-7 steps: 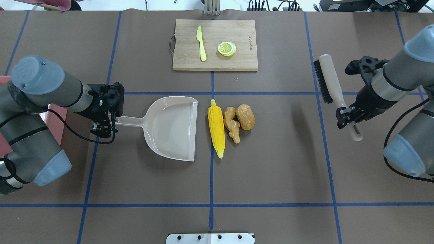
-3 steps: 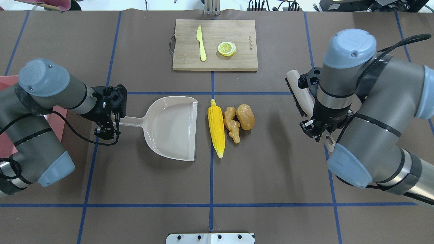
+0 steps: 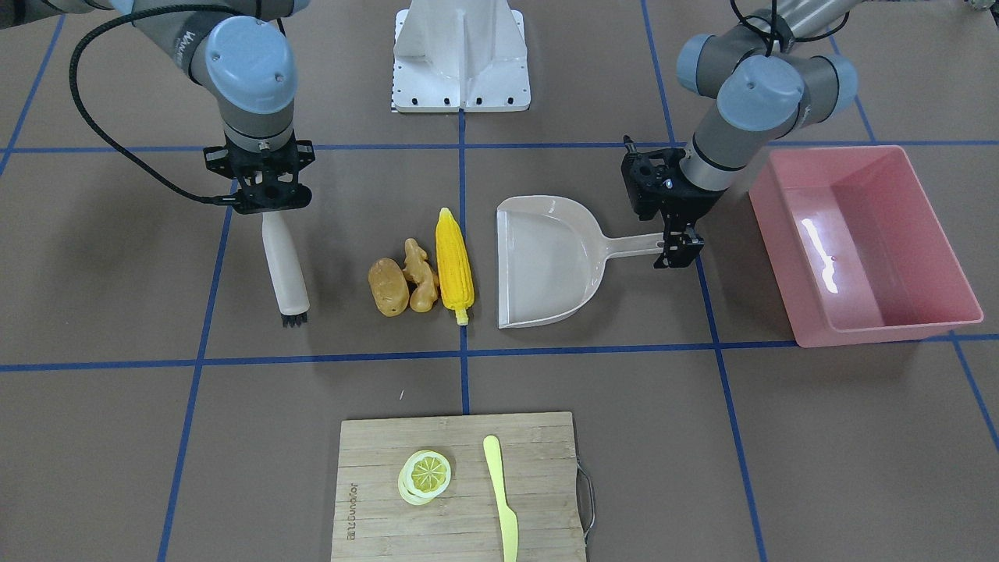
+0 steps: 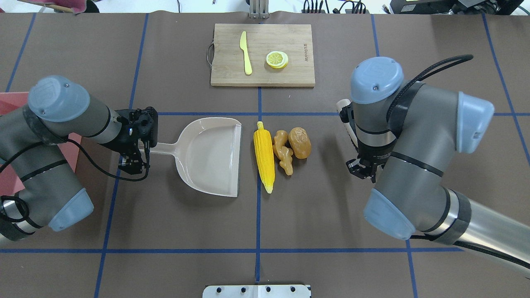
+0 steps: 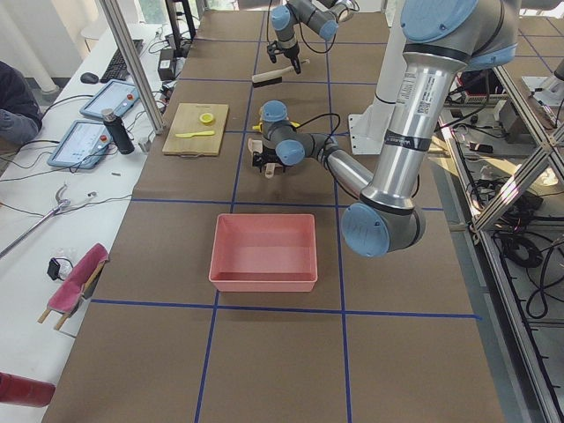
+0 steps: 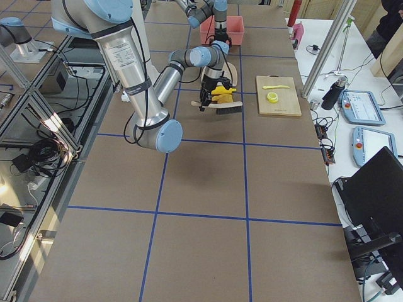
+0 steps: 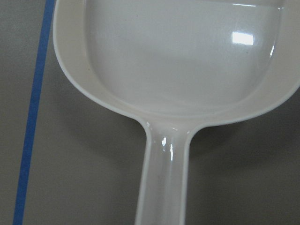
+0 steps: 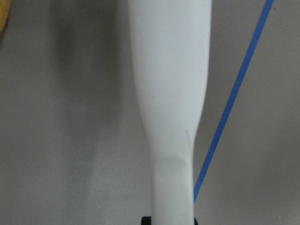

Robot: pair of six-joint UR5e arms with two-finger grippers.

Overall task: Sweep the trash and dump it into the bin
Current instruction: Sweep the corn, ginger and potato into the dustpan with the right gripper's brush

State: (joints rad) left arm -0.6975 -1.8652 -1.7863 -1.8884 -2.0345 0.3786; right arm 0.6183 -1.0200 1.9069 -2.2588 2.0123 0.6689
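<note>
The trash sits in a tight row at the middle of the table (image 4: 331, 215). The corn cob (image 4: 264, 155) is on the robot's left, the ginger root (image 4: 283, 152) is close against it, and the potato (image 4: 299, 142) is against the ginger on the robot's right. All three lie with their long axes running away from the robot, so you have them broadside to a sideways sweep.

Just beside the corn, on the robot's left, the dustpan (image 4: 211, 155) lies with its straight open lip facing the corn and parallel to it. A narrow strip of table shows between them. The left gripper (image 3: 673, 247) is open around the end of the dustpan's handle, and its wrist view shows that handle running straight out to the pan.

On the other side, the brush (image 3: 286, 269) is near the potato but apart from it. Its length is also parallel to the row and spans about the same stretch. The right gripper (image 3: 268, 204) is clamped on the end of the brush's handle nearest the robot. You cannot tell from these views whether the bristles touch the table.

The right arm is therefore the one on the trash's open side. The move you want is probably a push from the robot's right toward its left, potato first, into the pan. The bin (image 3: 874, 257) stands beyond the left gripper, further to the robot's left, with none of the trash in it.
</note>
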